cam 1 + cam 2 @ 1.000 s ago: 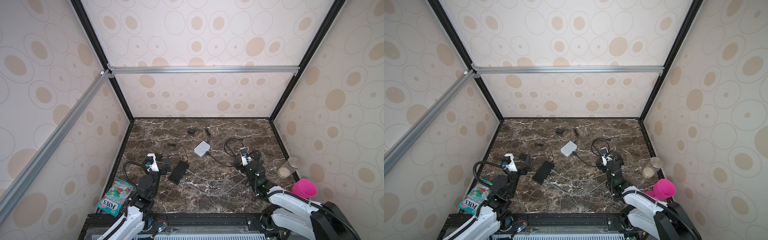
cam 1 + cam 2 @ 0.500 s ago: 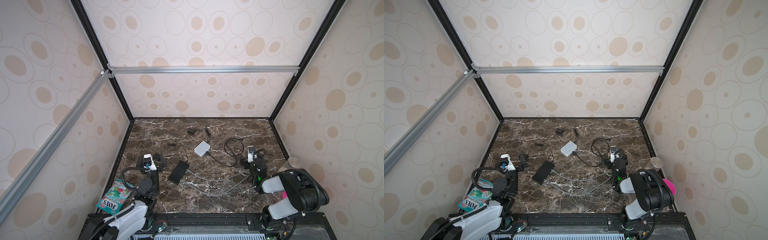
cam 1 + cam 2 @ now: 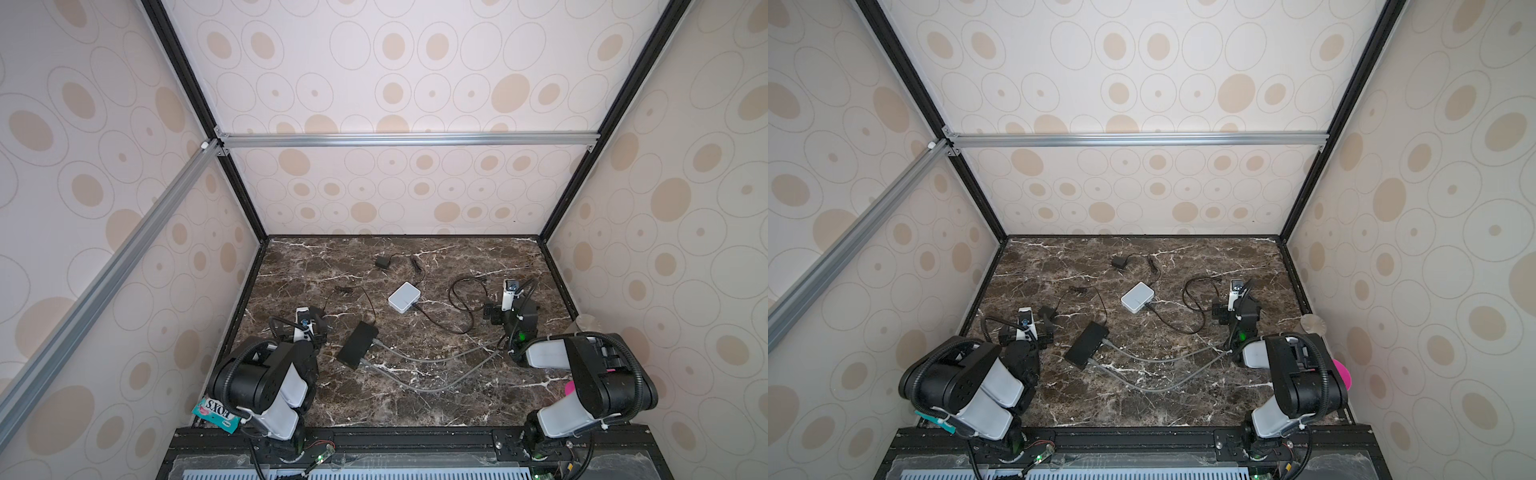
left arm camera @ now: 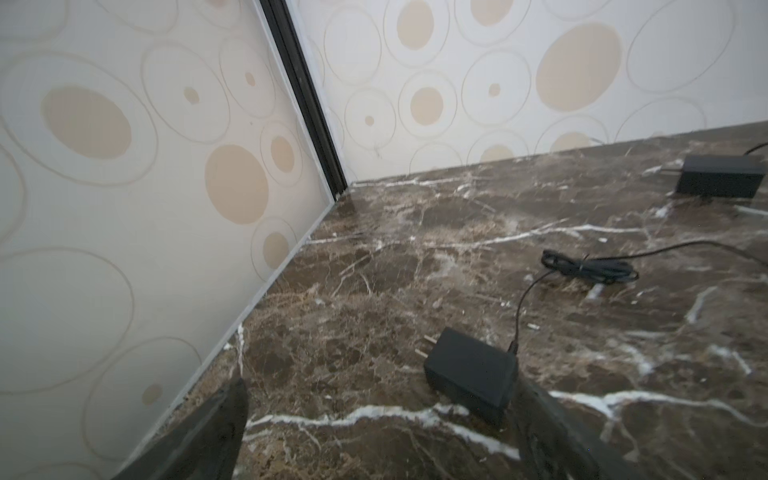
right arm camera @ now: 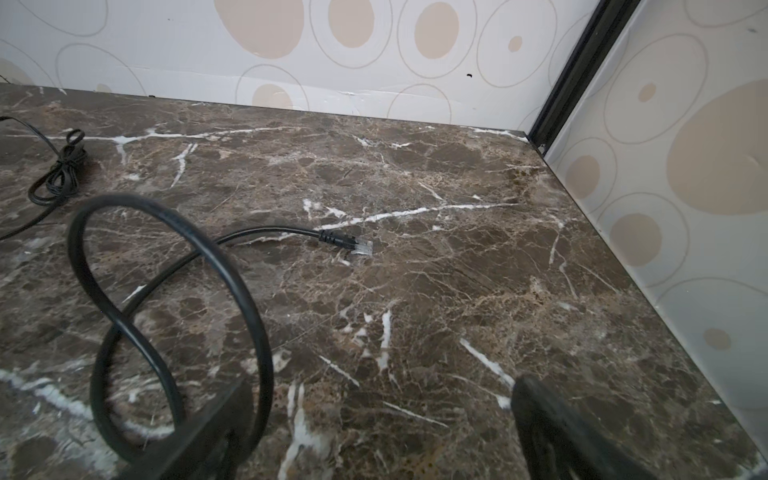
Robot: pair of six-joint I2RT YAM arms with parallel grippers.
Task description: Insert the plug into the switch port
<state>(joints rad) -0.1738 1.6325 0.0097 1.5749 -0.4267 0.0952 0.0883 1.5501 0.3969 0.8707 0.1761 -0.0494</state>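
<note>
Black switch (image 3: 357, 345) ports indistinct; pink cup (image 3: 1345, 374) mostly hidden.

Both arms are folding up out of the low, stretched pose of a second ago, their black elbow joints now rising large at the near edge in both top views. The right arm (image 3: 598, 374) is now hiding most of the pink cup (image 3: 568, 387), and the left arm (image 3: 266, 374) is covering part of the candy packet (image 3: 216, 409). The right gripper (image 3: 510, 299) is sitting farther back and nearer the right wall than before, off to the right of the black cable loop (image 5: 137, 199) instead of over its end
</note>
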